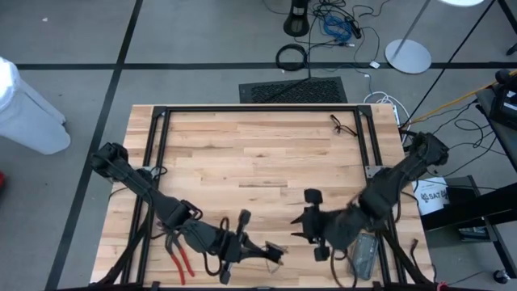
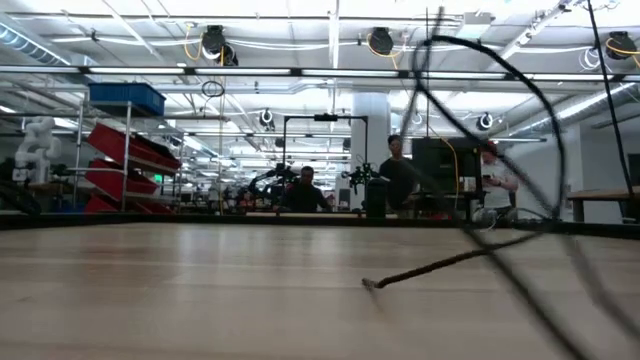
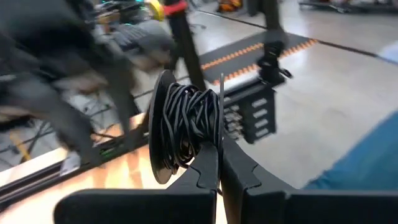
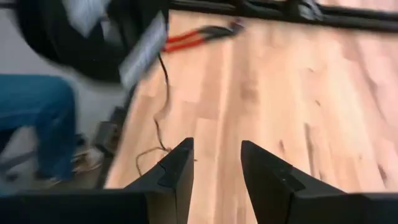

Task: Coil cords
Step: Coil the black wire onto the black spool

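Cord, thin and black, sits wound in a thick bundle on a small dark spool, and that spool is pinched right at the tips of the left pincer, whose fingers are squeezed together on it. From overhead, the left pincer sits low at the near edge of the counter, a little left of centre, with the left arm stretching back toward the left side rail. Red-handled pliers lie on the wood just beside that arm, near the front left corner.

Over to the right pincer: it is near the front too, just right of centre, its fingers standing apart with bare wood showing between them and nothing held. Its wrist view catches the pliers farther off across the boards.

Another small tangle of dark wire rests near the far right part of the counter, well apart from both pincers. The table-level view shows a dark loop of wire looming close, with people far behind in the room.
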Robot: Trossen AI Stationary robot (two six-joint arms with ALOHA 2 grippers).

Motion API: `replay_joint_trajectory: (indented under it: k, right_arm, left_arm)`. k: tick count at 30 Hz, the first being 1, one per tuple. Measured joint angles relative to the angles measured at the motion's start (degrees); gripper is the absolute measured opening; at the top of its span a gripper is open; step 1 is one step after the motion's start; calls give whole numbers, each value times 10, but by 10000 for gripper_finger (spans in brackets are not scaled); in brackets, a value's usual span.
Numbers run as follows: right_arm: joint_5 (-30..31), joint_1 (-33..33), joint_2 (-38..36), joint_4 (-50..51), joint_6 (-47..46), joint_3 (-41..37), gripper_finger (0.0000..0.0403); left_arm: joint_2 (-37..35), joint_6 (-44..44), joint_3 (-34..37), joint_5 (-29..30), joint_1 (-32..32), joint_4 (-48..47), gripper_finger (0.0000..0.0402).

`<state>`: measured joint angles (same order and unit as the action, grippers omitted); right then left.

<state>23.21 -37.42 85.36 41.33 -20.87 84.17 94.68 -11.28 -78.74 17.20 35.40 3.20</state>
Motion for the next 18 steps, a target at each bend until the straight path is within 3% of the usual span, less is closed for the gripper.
replay_joint_trajectory:
  k: [3, 7, 13, 18]
  right_arm:
    - [86, -35, 0, -69, -57, -79, 119]
    - [181, -62, 1, -232, -76, -192, 119]
    - [191, -64, 6, -514, -20, -326, 119]
    - [203, -45, 25, -681, 68, -380, 119]
  left_arm:
    - [-11, 17, 0, 20, 2, 3, 2]
    - [-14, 19, 0, 45, 3, 9, 2]
    - [-14, 18, 0, 73, -2, 12, 2]
    - [-14, 16, 0, 74, -10, 25, 2]
